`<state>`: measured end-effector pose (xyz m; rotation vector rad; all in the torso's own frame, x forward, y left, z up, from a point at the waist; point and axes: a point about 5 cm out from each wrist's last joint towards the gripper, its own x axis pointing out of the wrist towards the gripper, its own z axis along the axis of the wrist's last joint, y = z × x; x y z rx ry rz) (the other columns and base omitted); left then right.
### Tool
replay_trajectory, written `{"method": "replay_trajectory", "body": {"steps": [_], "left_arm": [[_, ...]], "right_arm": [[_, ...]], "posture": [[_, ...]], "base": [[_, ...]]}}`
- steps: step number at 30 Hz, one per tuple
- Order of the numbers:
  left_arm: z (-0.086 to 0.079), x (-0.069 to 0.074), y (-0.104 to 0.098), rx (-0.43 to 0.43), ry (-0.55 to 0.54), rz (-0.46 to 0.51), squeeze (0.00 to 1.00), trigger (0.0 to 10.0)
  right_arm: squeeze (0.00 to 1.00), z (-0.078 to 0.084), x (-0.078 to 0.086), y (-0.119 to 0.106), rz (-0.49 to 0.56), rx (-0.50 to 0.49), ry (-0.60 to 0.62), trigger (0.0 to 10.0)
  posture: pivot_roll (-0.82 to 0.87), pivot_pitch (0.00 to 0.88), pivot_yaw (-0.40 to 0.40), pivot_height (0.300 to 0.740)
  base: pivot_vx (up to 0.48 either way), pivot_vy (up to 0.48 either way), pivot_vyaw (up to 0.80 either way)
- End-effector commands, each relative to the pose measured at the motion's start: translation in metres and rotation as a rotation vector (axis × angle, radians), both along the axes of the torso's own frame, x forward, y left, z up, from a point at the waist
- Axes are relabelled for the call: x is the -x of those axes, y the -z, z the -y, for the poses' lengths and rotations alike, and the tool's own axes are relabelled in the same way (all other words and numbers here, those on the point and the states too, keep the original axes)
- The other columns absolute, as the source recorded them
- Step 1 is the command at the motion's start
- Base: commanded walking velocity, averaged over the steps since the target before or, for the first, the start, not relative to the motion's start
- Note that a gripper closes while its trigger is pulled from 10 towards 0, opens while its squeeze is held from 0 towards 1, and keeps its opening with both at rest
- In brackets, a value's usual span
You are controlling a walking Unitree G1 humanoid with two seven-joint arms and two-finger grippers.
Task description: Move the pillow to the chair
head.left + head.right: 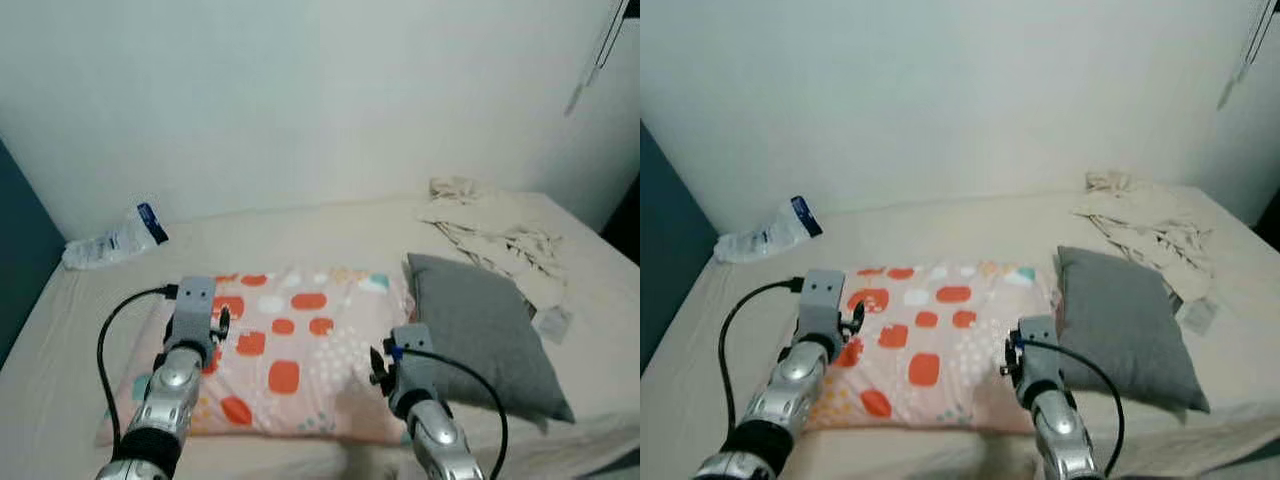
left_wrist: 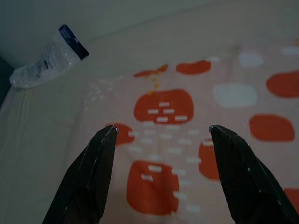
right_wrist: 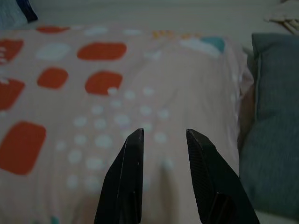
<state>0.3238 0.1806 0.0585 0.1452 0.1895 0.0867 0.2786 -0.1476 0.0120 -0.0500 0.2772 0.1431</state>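
Both arms up front, reaching over the near edge of the bed (image 1: 60, 330). Left gripper (image 2: 161, 133) fingers spread wide, holding nothing, poised over the left part of the pillow (image 1: 290, 350). Right gripper (image 3: 163, 135) fingers parted by a narrower gap, also holding nothing, over the pillow's right part near its edge. Pillow lies flat on the bed: pink, with orange and white patches. Grey cushion (image 1: 485, 335) just beside it on the right, touching or overlapping slightly. Further back: crumpled cloth (image 1: 490, 225) at right, plastic bag (image 1: 115, 240) at left by the wall (image 1: 300, 100).
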Motion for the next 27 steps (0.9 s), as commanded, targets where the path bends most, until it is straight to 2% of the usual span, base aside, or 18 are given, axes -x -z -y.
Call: {"method": "replay_trajectory", "body": {"steps": [1,8,10,12,14,16,20,27], "left_arm": [[-0.005,0.002,0.003,-0.009,-0.006,-0.014,0.00,10.0],[-0.012,-0.003,-0.003,-0.016,-0.026,0.001,0.00,10.0],[-0.020,-0.012,-0.014,-0.026,-0.048,0.027,0.00,10.0],[-0.020,-0.012,-0.014,-0.026,-0.048,0.027,0.00,10.0],[-0.027,-0.020,-0.024,-0.028,-0.077,0.046,0.00,10.0],[-0.028,-0.021,-0.026,-0.030,-0.081,0.049,0.00,10.0],[-0.032,-0.033,-0.043,-0.005,-0.109,0.079,0.00,10.0],[-0.030,-0.042,-0.053,-0.002,-0.079,0.080,0.00,10.0]], "right_arm": [[0.00,0.000,0.001,0.002,-0.013,0.014,0.002,10.0],[0.00,-0.002,0.000,-0.001,0.008,-0.009,-0.011,10.0],[0.00,0.000,-0.003,-0.003,0.012,0.010,-0.005,10.0],[0.00,0.000,-0.003,-0.003,0.012,0.010,-0.005,10.0],[0.00,0.001,-0.005,-0.006,0.021,-0.004,-0.011,10.0],[0.00,0.001,-0.005,-0.006,0.025,-0.008,-0.014,10.0],[0.00,0.006,-0.010,-0.013,0.047,0.001,0.007,10.0],[0.00,0.010,-0.015,-0.018,0.065,-0.007,0.002,10.0]], "posture": [[0.02,0.033,0.042,0.622],[0.02,0.042,0.037,0.612],[0.02,0.047,0.035,0.612],[0.02,0.047,0.035,0.612],[0.02,0.052,0.036,0.602],[0.02,0.052,0.036,0.597],[0.02,0.064,0.039,0.587],[0.02,0.072,0.046,0.587]], "base": [[0.000,0.000,0.00],[0.000,0.000,0.00],[0.000,0.000,0.00],[0.000,0.000,0.00],[0.000,0.000,0.00],[0.000,0.000,0.00],[0.000,0.000,0.00],[0.000,0.000,0.00]]}}
